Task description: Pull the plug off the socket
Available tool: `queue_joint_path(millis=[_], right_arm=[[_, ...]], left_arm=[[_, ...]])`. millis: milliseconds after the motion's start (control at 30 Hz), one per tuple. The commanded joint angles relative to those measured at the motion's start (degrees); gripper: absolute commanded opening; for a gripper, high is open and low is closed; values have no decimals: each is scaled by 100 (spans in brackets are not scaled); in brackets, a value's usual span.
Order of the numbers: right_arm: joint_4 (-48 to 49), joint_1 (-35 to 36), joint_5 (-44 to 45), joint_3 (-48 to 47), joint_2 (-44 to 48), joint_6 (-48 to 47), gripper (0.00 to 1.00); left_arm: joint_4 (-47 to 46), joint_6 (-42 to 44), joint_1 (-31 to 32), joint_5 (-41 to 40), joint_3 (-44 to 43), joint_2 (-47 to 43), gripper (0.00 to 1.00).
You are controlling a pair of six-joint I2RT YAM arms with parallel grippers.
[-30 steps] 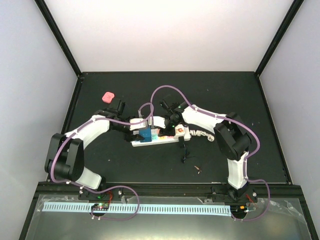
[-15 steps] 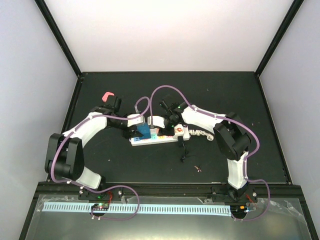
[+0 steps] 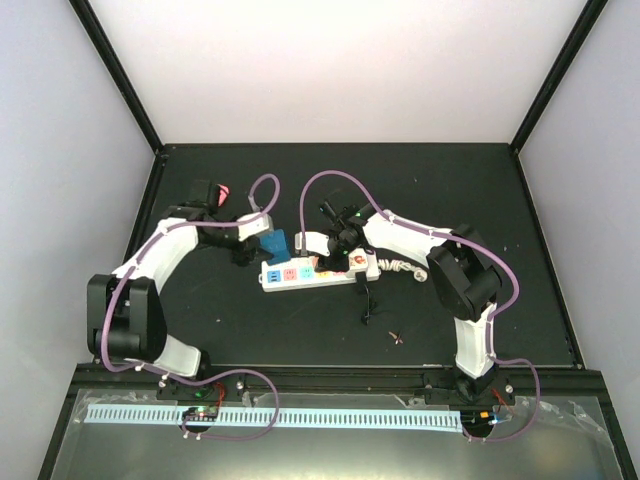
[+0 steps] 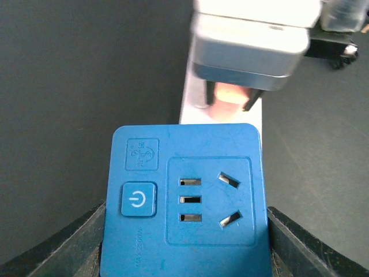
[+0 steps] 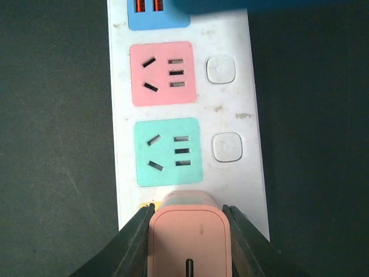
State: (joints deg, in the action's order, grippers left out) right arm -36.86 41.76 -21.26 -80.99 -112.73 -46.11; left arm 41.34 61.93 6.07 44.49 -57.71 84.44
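The socket (image 3: 318, 272) is a long white power strip lying mid-table; its pink and green outlets (image 5: 168, 151) are bare. My left gripper (image 3: 262, 243) is shut on a blue cube-shaped plug (image 4: 184, 202), which hangs just behind the strip's left end and clear of it (image 3: 274, 243). Black fingers (image 4: 69, 254) press on both sides of the plug. My right gripper (image 5: 187, 245) is shut on a pink plug (image 5: 190, 236) that stands on the strip's yellow outlet, near its middle.
The strip's bundled white cord (image 3: 400, 268) lies at its right end. A thin black wire (image 3: 368, 300) and a small scrap (image 3: 397, 336) lie in front of the strip. A pink object (image 3: 224, 191) sits at the back left, partly hidden by my left arm.
My left gripper has carried the blue plug off the strip's left end and away to the back left. The strip has shifted slightly. The right gripper has stayed on the pink plug.
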Motion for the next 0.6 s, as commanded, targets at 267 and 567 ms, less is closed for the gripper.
queue_joint_path(millis=[267,567], right_arm=[[51,-98,835,57,-324,66,1],[46,-136,859,71,-303,42,2]], left_arm=[[50,-1728,-1041,1083,-1795,1123,27],[-1257,-4337,-1231,1139,-2445,2044,28]])
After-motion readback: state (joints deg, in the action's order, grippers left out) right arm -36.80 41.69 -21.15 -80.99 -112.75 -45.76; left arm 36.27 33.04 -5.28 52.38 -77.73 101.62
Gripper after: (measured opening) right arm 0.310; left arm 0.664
